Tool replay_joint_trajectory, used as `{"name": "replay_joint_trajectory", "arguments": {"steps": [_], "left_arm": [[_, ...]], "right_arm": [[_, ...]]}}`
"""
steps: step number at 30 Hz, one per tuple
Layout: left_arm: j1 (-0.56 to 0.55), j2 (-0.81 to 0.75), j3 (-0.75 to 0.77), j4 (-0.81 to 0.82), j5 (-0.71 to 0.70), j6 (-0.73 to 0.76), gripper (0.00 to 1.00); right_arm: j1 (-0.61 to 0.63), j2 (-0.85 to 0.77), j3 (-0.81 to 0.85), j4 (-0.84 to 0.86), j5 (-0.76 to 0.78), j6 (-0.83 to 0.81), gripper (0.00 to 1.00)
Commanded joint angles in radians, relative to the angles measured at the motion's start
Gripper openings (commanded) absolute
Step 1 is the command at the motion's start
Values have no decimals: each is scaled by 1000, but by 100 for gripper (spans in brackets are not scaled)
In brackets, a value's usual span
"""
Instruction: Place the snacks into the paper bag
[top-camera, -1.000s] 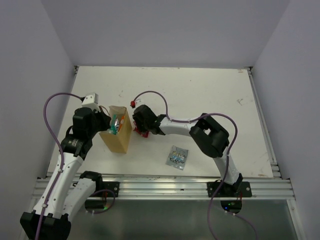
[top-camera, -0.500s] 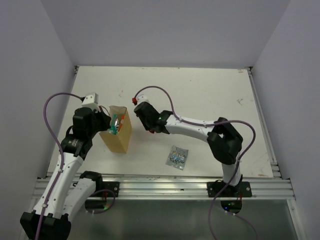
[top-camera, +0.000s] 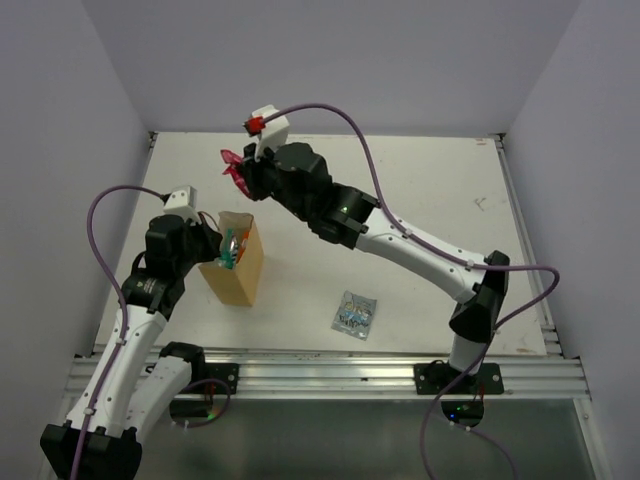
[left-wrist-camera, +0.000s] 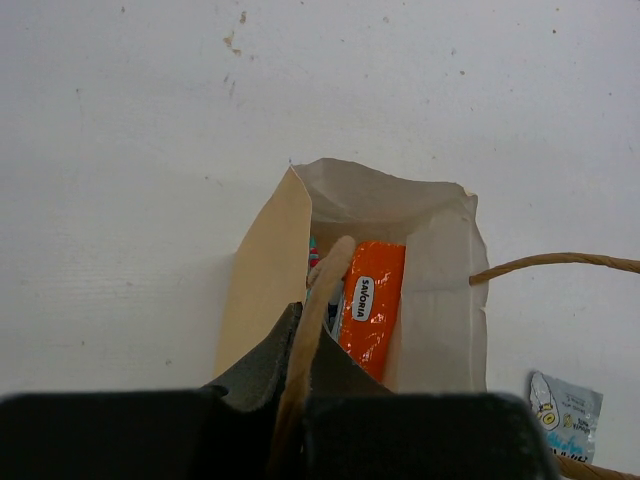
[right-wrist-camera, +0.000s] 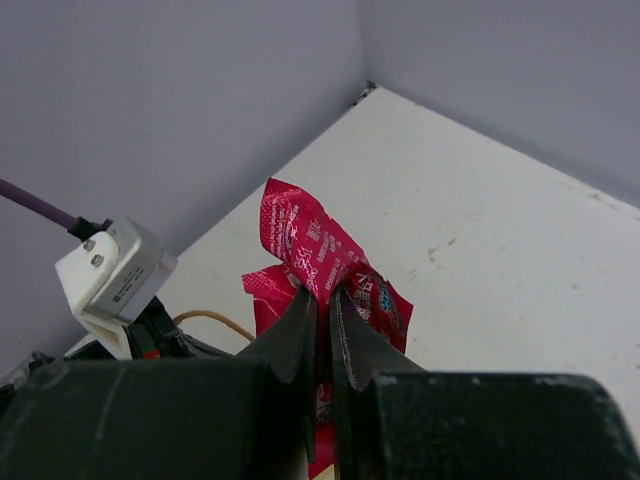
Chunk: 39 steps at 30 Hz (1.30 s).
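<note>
The tan paper bag stands upright at the left of the table, open at the top. An orange-red packet and a teal one stand inside it. My left gripper is shut on the bag's near wall, pinching its rim. My right gripper is shut on the small red packet and holds it high in the air, above and behind the bag. The clear silvery-blue packet lies flat on the table in front, also seen in the left wrist view.
The bag's thin handles stick out sideways. The left arm's white camera box sits to the left of the red packet. Grey walls close in the white table on three sides.
My right arm has lifted from table level beside the bag, carrying the red packet up and back to the left. The left gripper and the bag have stayed put.
</note>
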Motion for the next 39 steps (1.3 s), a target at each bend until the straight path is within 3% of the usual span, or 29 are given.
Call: {"name": "replay_joint_trajectory", "arguments": {"steps": [1, 8, 19, 20, 22, 24, 27, 35, 39], "left_arm": [[-8, 0, -6, 26, 20, -2, 0], [-7, 0, -6, 26, 22, -2, 0], [-7, 0, -7, 27, 22, -3, 0], [-7, 0, -7, 27, 23, -3, 0], [-7, 0, -7, 27, 23, -2, 0], [-7, 0, -6, 29, 22, -3, 0], [-7, 0, -6, 29, 22, -3, 0], [-8, -3, -9, 29, 23, -3, 0], [-7, -3, -7, 30, 26, -3, 0]], "right_arm": [[6, 129, 23, 6, -190, 65, 0], [26, 208, 18, 13, -254, 121, 0], [44, 150, -56, -83, -223, 113, 0], [44, 153, -53, -108, -223, 115, 2], [44, 162, -39, -126, -240, 106, 23], [50, 154, -43, -125, -240, 87, 51], [56, 127, -42, -88, -235, 66, 83], [125, -157, -72, -134, 7, -65, 86], [133, -344, -297, -169, 201, -10, 87]]}}
